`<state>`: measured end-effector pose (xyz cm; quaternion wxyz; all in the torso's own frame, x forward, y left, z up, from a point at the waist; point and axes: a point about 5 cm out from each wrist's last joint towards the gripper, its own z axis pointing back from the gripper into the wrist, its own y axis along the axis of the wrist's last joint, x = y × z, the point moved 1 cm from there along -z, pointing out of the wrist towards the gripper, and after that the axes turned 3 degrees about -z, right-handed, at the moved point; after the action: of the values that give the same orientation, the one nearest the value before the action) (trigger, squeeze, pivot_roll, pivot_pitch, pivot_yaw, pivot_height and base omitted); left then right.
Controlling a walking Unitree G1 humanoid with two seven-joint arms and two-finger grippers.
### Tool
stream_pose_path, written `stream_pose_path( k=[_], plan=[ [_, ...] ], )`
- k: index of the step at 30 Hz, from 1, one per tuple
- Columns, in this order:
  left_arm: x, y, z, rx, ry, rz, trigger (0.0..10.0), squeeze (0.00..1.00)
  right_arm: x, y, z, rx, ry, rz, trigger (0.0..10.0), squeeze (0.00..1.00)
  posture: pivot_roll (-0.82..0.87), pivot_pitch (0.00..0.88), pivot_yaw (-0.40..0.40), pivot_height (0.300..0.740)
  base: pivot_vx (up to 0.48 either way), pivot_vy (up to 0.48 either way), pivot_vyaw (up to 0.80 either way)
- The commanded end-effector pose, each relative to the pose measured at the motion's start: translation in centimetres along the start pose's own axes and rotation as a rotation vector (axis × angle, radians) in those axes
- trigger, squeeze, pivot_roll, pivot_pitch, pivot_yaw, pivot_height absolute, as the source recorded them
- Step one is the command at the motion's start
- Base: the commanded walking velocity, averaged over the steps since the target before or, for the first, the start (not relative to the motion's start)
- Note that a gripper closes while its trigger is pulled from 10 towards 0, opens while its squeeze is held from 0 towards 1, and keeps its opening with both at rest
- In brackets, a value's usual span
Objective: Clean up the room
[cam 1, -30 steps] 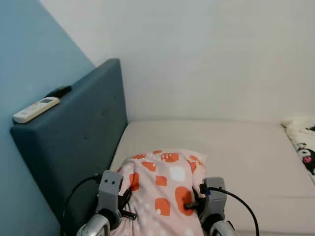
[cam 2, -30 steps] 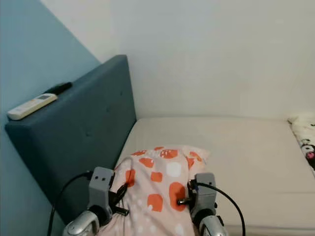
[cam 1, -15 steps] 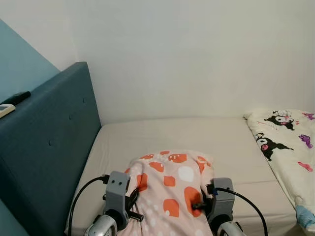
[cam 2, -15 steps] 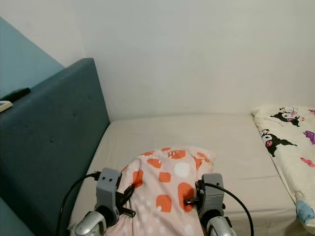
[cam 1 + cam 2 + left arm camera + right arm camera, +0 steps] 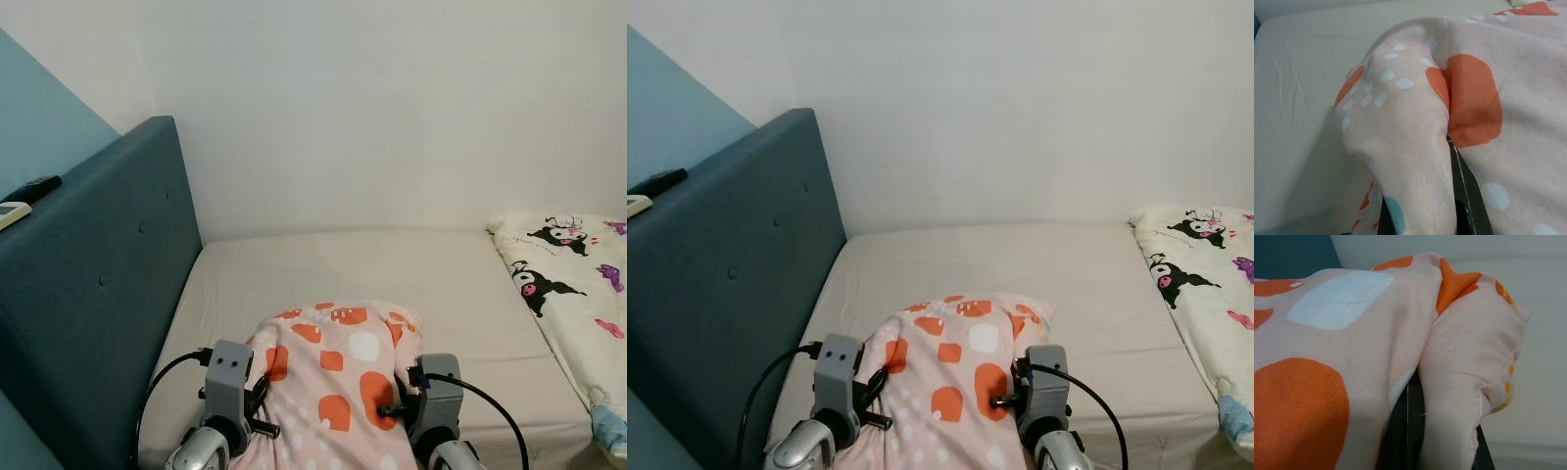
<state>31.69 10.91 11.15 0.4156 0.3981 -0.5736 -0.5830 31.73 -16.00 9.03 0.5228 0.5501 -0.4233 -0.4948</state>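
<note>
Item: pillow, pink w/ orange patches, at 6 o'clock over mattress.
Left gripper, right gripper: each pinching a pillow side.
Handling: lower level toward headboard, 9 o'clock; release both together.

Blue headboard stands at left; two remotes, white and black, rest on its top. White wall lies far.
</note>
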Motion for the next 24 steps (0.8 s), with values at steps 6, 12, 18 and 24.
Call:
stream_pose_path(
  k=[6,12,18,24],
  plan=[
    [0.3,0.75,-0.25,0.049,-0.011,0.009,10.0,0.0,-0.71,1.25,-0.23,0.07,0.034,0.008,10.0,0.0,-0.01,0.109,0.007,0.724,0.263,0.0,0.0],
    [0.32,0.8,-0.23,0.055,-0.012,0.015,10.0,0.0,-0.72,1.26,-0.26,0.069,0.037,0.008,10.0,0.0,-0.01,0.11,0.005,0.724,0.268,0.0,0.0],
    [0.26,0.82,-0.21,0.055,-0.011,0.018,10.0,0.0,-0.72,1.26,-0.27,0.067,0.04,0.01,10.0,0.0,-0.01,0.114,0.003,0.724,0.271,0.0,0.0],
    [0.29,0.83,-0.23,0.057,-0.011,0.02,10.0,0.0,-0.69,1.27,-0.29,0.066,0.04,0.01,10.0,0.0,-0.01,0.114,0.001,0.724,0.27,0.0,0.0]
  ],
)
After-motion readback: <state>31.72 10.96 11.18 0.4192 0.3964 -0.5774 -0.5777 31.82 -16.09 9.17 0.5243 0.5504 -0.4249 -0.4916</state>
